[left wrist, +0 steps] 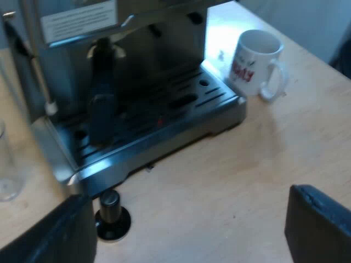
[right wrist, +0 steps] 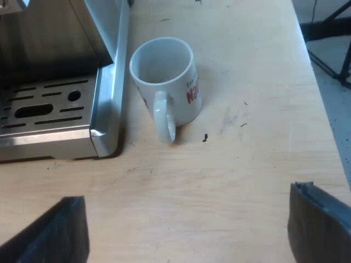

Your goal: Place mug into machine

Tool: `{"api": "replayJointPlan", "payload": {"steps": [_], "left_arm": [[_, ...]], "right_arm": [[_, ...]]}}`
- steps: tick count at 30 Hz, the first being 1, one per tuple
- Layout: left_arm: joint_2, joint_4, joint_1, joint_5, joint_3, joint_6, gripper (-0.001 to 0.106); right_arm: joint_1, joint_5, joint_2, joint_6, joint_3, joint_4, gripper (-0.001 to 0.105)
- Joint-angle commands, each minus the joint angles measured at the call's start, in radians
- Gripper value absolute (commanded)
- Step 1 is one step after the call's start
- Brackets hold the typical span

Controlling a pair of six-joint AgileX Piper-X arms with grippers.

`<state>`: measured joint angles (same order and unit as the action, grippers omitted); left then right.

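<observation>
A white mug [left wrist: 255, 63] with red lettering stands upright on the wooden table beside the espresso machine [left wrist: 131, 82], close to the corner of its drip tray [left wrist: 181, 104]. The mug [right wrist: 166, 82] is empty, and its handle points toward my right gripper [right wrist: 186, 235]. That gripper is open, hovering over bare table a short way from the mug, with nothing between its fingers. My left gripper [left wrist: 192, 230] is open too, over the table before the drip tray. A dark-handled holder [left wrist: 103, 96] hangs at the machine's front.
A tamper with a black knob [left wrist: 112, 215] stands on the table just before the drip tray, close to one left finger. A measuring glass [left wrist: 6, 164] stands by the machine's side. Past the mug, the table's edge [right wrist: 315, 82] drops to the floor.
</observation>
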<state>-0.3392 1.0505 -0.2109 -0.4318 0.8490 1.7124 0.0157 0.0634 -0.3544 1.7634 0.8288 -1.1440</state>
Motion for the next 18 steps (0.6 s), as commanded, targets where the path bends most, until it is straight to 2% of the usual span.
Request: {"api": "replayJointPlan", "payload": {"steps": [1, 11, 15, 18], "left_arm": [[-0.029, -0.043, -0.019, -0.032, 0.009, 0.008, 0.072], [-0.184, -0.108, -0.15, -0.045, 0.009, 0.008, 0.072], [-0.243, -0.137, -0.181, -0.043, 0.009, 0.008, 0.072], [-0.274, -0.139, -0.19, -0.043, 0.009, 0.012, 0.072]], "right_arm": [[-0.001, 0.024, -0.026, 0.013, 0.023, 0.008, 0.085], [0.058, 0.025, -0.169, 0.015, 0.064, 0.034, 0.085], [0.1, 0.016, -0.221, 0.01, 0.074, 0.064, 0.085], [0.141, -0.03, -0.277, -0.006, 0.085, 0.071, 0.085]]}}
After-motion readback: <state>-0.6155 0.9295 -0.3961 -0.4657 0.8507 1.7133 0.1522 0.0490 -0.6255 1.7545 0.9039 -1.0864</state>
